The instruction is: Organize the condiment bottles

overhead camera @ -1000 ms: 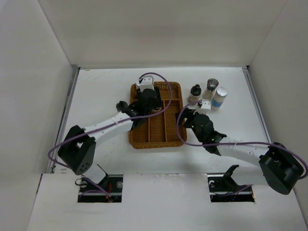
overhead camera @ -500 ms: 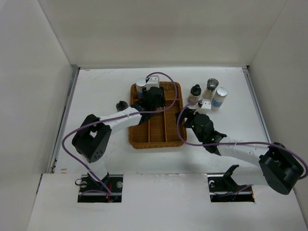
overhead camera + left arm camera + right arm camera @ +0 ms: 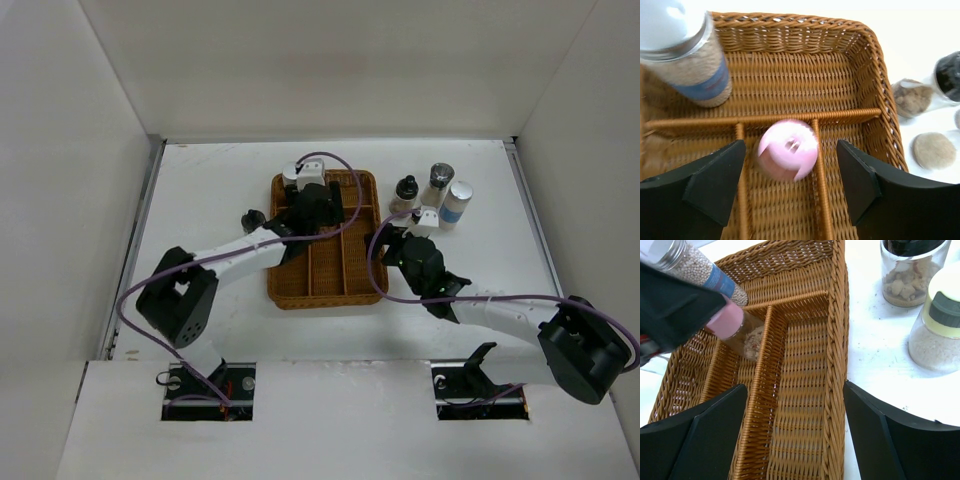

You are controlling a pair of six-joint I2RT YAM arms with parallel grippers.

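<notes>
My left gripper [image 3: 790, 162] hangs open over the far part of the brown wicker tray [image 3: 790, 20]. A pink-capped bottle [image 3: 788, 149] sits between its fingers without touching them, blurred. In the right wrist view this bottle [image 3: 735, 325] leans tilted in a tray compartment. A silver-capped, blue-labelled jar [image 3: 687, 55] stands in the tray's far left corner. My right gripper [image 3: 795, 390] is open and empty over the tray's right edge. Three bottles stand right of the tray: black-capped [image 3: 405, 192], silver-capped [image 3: 437, 182] and pale-capped with a blue label [image 3: 457, 203].
A dark-capped bottle [image 3: 252, 218] stands on the table left of the tray [image 3: 322, 300]. White walls close in the table on the left, right and back. Both arms' purple cables loop above the tray.
The left gripper shifted right a little, then back. The silver-capped jar in the tray's far left corner came out from under it. The right arm has not moved.
</notes>
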